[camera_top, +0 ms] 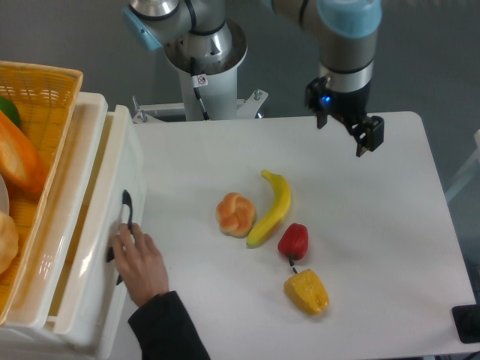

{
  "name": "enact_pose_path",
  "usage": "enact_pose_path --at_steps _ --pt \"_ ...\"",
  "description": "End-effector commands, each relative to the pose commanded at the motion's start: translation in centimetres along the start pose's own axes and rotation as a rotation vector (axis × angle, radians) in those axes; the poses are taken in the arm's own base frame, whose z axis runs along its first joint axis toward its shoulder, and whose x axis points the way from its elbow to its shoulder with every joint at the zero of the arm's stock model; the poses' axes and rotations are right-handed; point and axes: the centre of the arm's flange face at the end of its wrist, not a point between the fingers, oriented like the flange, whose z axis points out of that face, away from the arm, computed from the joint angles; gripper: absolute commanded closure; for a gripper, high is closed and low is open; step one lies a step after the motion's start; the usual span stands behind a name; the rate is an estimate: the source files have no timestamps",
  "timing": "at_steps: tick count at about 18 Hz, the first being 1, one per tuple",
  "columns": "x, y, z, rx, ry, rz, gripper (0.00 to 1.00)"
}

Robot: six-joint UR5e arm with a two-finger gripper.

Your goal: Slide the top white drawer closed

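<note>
The top white drawer (111,174) stands at the left edge, pulled out a little, with a gap showing behind its front panel. Its black curved handle (126,209) is partly covered by a person's hand (140,260) resting on the drawer front. My gripper (343,133) hangs over the far right part of the table, well away from the drawer. It is open, with nothing between its fingers.
A yellow woven basket (45,97) with food sits on top of the drawer unit. On the white table (382,225) lie a bun (235,214), a banana (274,208), a red pepper (293,241) and a yellow pepper (306,291). The robot base (204,52) stands at the back.
</note>
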Motion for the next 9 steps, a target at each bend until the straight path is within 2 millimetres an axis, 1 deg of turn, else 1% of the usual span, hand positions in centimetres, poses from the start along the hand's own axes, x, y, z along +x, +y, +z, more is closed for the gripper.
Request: enact_pose_path --at_steps 2,4,7,9 --pt "0.0 0.5 -0.1 0.027 -0.007 -0.003 0.00" --pt "0.2 1.5 -0.1 0.041 0.002 0.011 0.00" --pt "0.2 1.8 0.0 0.046 0.004 0.068 0.00" --pt "0.3 1.8 -0.1 0.046 0.002 0.071 0.00"
